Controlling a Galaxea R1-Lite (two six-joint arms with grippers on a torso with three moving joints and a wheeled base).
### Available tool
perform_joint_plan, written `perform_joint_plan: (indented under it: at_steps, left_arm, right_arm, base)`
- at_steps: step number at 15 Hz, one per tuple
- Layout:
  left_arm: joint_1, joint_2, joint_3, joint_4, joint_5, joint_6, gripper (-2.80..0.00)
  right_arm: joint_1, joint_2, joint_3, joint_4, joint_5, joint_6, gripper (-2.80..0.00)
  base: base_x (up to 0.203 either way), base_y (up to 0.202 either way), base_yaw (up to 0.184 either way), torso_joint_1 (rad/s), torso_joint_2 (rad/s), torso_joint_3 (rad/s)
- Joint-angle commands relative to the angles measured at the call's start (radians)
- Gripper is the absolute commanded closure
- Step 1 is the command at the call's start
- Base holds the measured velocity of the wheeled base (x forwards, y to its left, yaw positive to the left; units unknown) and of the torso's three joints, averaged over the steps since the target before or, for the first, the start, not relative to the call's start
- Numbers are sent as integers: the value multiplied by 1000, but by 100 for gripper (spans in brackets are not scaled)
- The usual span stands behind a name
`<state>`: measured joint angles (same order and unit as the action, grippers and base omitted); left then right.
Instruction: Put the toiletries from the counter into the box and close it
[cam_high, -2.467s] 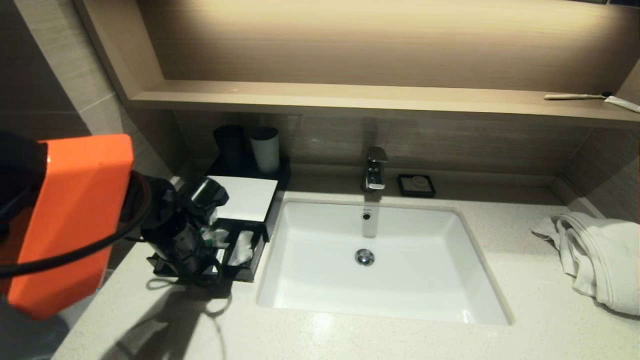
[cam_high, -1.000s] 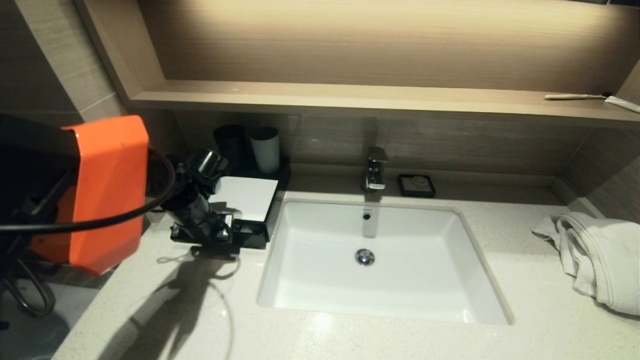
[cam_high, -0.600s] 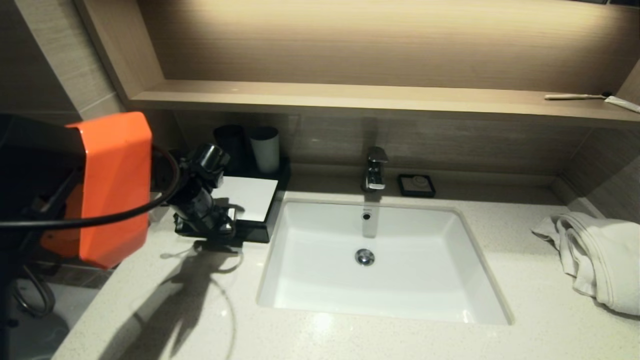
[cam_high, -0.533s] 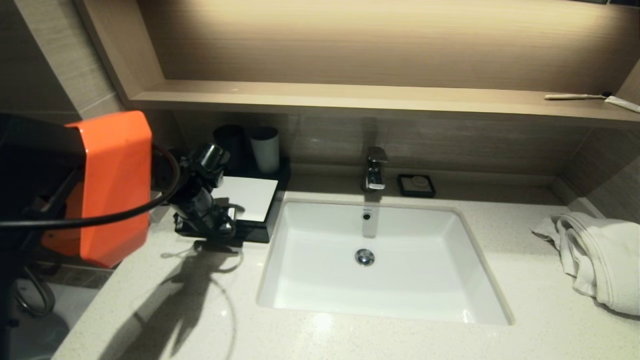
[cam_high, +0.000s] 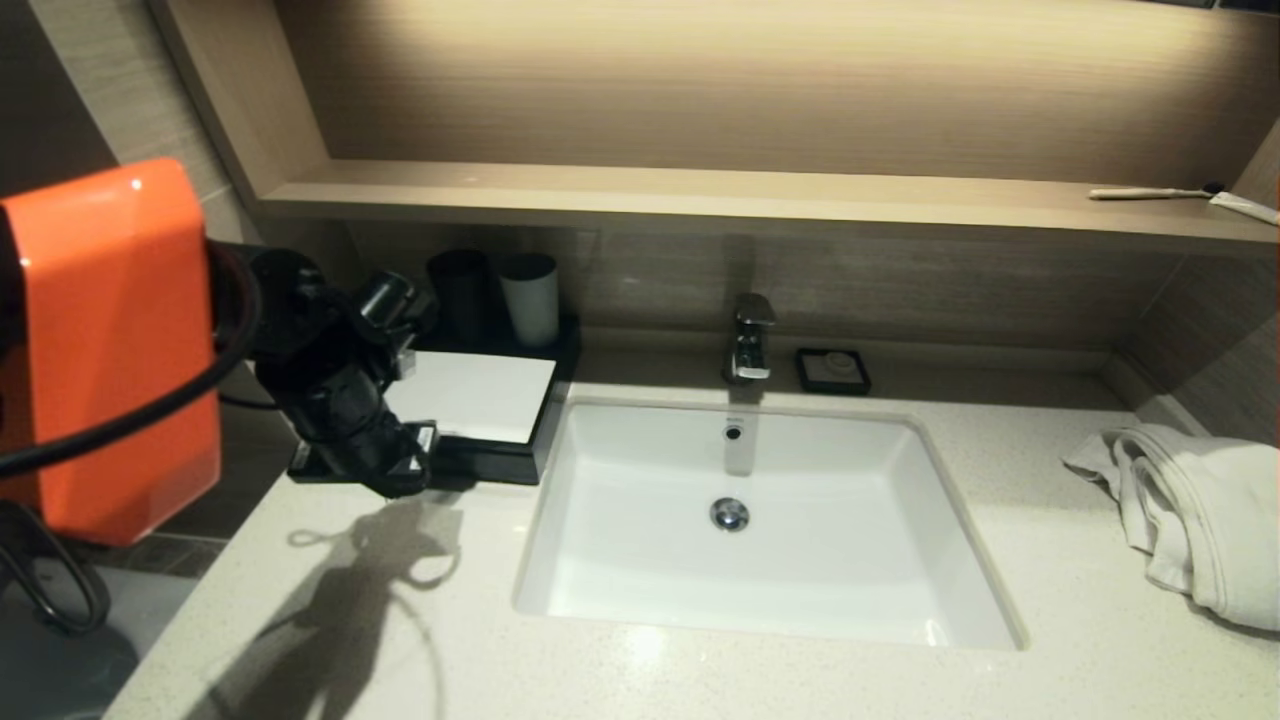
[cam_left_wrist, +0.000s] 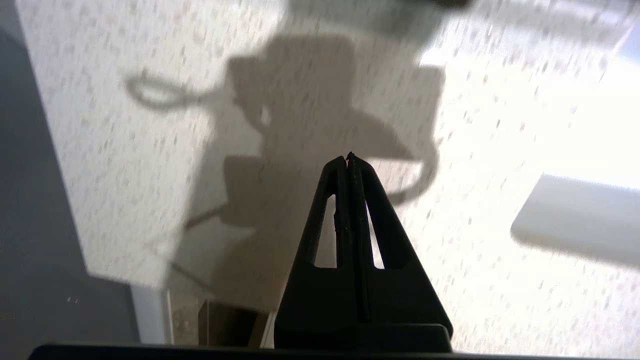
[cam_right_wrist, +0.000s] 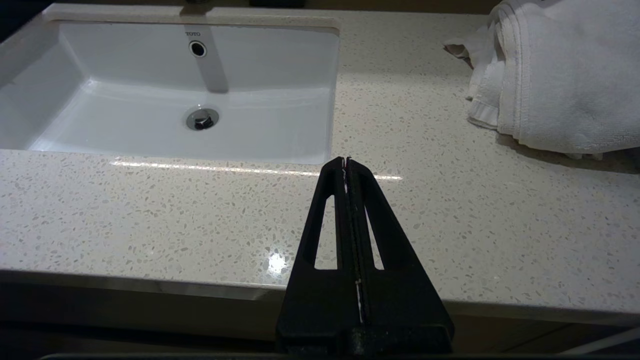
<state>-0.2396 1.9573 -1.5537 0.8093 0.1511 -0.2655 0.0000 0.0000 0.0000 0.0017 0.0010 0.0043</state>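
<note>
Hovering just before the box (cam_high: 470, 405), the left gripper (cam_left_wrist: 348, 159) has its fingers pressed together and holds nothing. The box stands on the counter (cam_high: 640, 670) left of the sink (cam_high: 745, 520), its white lid down. Closing looks finished, so the arm should draw away without brushing the front. The right gripper (cam_right_wrist: 346, 162), also closed and empty, is parked above the counter's near edge.

The black box (cam_high: 480, 425), open with toiletries showing moments ago, now sits closed, and the left hand (cam_high: 400, 478) has drawn back leftward off its front, fingers together.
</note>
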Motion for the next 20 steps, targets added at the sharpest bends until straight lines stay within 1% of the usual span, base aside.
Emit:
perform_joint_plan:
  at_steps: [1, 4, 7, 8, 11, 13, 15, 16, 17, 18, 19, 20]
  left_arm:
    - [-1, -130, 62, 37, 1, -2, 0]
    - [1, -317, 187, 63, 2, -1, 0]
    - [1, -523, 276, 101, 7, 1, 0]
    - [2, -578, 310, 102, 16, 1, 0]
    - [2, -752, 398, 86, 73, 1, 0]
    - [1, -867, 461, 56, 96, 3, 0]
    - [0, -970, 589, -11, 129, 9, 0]
    - [1, -1001, 650, -59, 159, 10, 0]
    - [6, -1036, 720, -114, 202, 10, 0]
    - [20, -1070, 783, -159, 241, 11, 0]
    - [52, -1104, 826, -195, 268, 12, 0]
    - [75, -1127, 846, -214, 281, 12, 0]
  right_arm:
    - [0, 0, 0, 0, 1, 0, 0]
    - [0, 0, 0, 0, 1, 0, 0]
    - [0, 0, 0, 0, 1, 0, 0]
    - [0, 0, 0, 0, 1, 0, 0]
    - [0, 0, 0, 0, 1, 0, 0]
    - [0, 0, 0, 0, 1, 0, 0]
    - [0, 0, 0, 0, 1, 0, 0]
    - [0, 0, 0, 0, 1, 0, 0]
    - [0, 0, 0, 0, 1, 0, 0]
    - [0, 0, 0, 0, 1, 0, 0]
    - [0, 0, 0, 0, 1, 0, 0]
    - [0, 0, 0, 0, 1, 0, 0]
  base:
    - [0, 0, 0, 0, 0, 0]
    - [0, 0, 0, 0, 0, 0]
    - [0, 0, 0, 0, 0, 0]
    - [0, 0, 0, 0, 0, 0]
    - [0, 0, 0, 0, 0, 0]
    - [0, 0, 0, 0, 0, 0]
    - [0, 0, 0, 0, 0, 0]
    - [0, 0, 0, 0, 0, 0]
    - [0, 0, 0, 0, 0, 0]
    - [0, 0, 0, 0, 0, 0]
    - [0, 0, 0, 0, 0, 0]
    - [0, 0, 0, 0, 0, 0]
